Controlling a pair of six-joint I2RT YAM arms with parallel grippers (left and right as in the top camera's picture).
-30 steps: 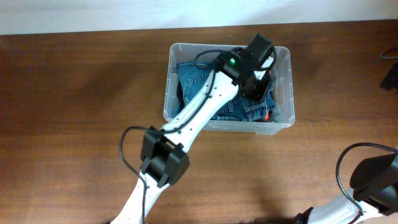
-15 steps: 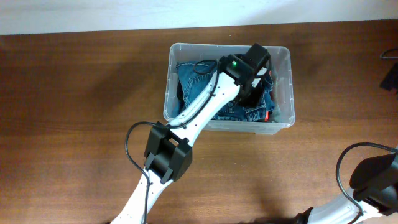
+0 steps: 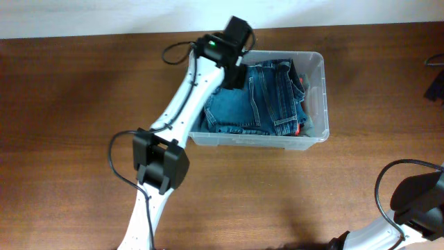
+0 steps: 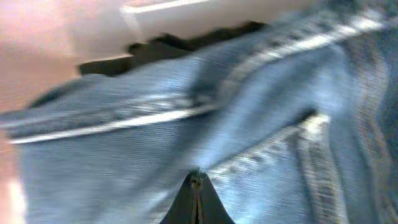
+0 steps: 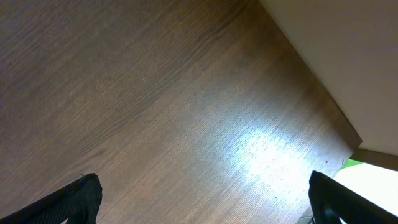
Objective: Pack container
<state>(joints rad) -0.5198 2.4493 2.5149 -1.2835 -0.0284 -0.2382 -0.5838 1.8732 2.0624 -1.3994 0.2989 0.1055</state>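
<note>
Overhead view: the container [image 3: 323, 83], a clear plastic bin, stands on the brown wooden table [image 3: 83, 125], toward its far edge. Folded blue jeans [image 3: 260, 104] fill most of the container's floor. A small red item [image 3: 300, 129] shows at the near-right corner of the container, against the jeans.

The left arm [image 3: 182, 111] rises from the table's near edge, well short of the container. Its dark elbow block sits just off the container's near-left corner. The white forearm then slants up and across the container's left wall. The wrist, with its green light lit, hangs over the container's far-left corner.

Left wrist view, blurred: the left gripper [image 4: 196, 179] points down at the denim inside the container, its jaws pressed together into one dark wedge. Whether any cloth is caught between them cannot be told.

The right arm [image 3: 416, 201] lies folded low, well apart from the container, off its near-right side. Right wrist view: the right gripper [image 5: 208, 202] faces bare table, its jaws spread wide with nothing between them.
</note>
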